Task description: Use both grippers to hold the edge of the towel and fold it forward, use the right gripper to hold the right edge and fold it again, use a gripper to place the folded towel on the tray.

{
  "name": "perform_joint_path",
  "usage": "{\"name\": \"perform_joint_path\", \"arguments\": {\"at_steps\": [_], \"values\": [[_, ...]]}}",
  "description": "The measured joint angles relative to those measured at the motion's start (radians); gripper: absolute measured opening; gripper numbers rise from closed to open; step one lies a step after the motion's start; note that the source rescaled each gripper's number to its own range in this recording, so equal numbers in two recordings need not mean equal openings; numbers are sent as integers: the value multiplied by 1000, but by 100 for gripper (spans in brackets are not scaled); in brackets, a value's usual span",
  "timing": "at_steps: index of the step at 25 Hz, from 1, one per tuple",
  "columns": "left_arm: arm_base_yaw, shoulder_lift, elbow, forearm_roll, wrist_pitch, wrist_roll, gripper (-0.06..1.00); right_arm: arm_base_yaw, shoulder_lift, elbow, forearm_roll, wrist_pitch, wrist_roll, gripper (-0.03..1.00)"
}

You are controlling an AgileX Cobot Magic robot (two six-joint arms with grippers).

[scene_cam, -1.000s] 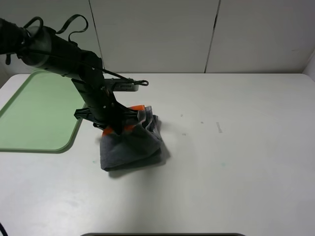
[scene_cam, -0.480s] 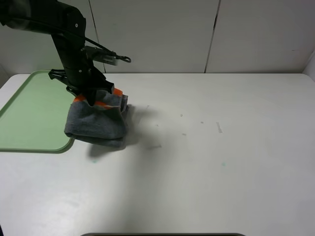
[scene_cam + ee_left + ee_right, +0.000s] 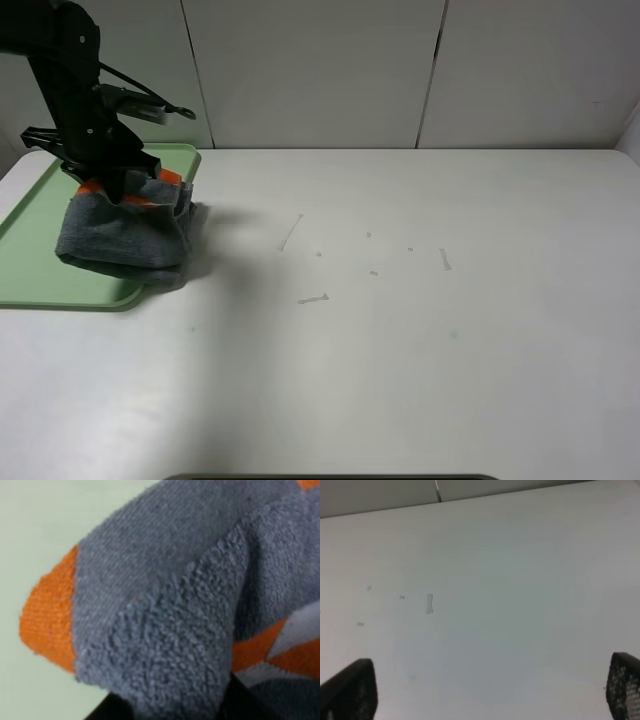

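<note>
No legible text, labels, brand marks, numbers or signs in any of the three views. Towel [image 3: 125, 235] shows only plain orange and pale stripes on grey terry, no printed tag. Tray [image 3: 40, 240] is unmarked green plastic. Small pale scuffs on the tabletop [image 3: 420, 330] carry no characters. Wall panels [image 3: 320, 70] blank

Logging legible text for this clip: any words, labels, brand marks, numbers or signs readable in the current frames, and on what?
None can be read in any view.
The towel shows only orange and pale stripes, no lettering.
The tray is plain green.
The left gripper and its arm show no legible marking.
The pale flecks on the table are scraps or marks, not characters.
</note>
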Motion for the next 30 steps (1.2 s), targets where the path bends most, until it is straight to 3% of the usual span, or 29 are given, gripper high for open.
{"name": "perform_joint_path", "arguments": {"at_steps": [7, 19, 20, 22, 24, 27, 30], "values": [[79, 0, 0, 71, -3, 14, 22, 0, 0, 0, 0, 0, 0, 100], [112, 11, 0, 76, -31, 72, 23, 0, 0, 0, 0, 0, 0, 100], [112, 11, 0, 76, -32, 73, 30, 0, 0, 0, 0, 0, 0, 100], [113, 11, 0, 76, -37, 82, 61, 0, 0, 0, 0, 0, 0, 100], [113, 11, 0, 74, -51, 84, 85, 0, 0, 0, 0, 0, 0, 100], [113, 11, 0, 74, -57, 84, 96, 0, 0, 0, 0, 0, 0, 100], [113, 11, 0, 74, -55, 84, 99, 0, 0, 0, 0, 0, 0, 100]]}}
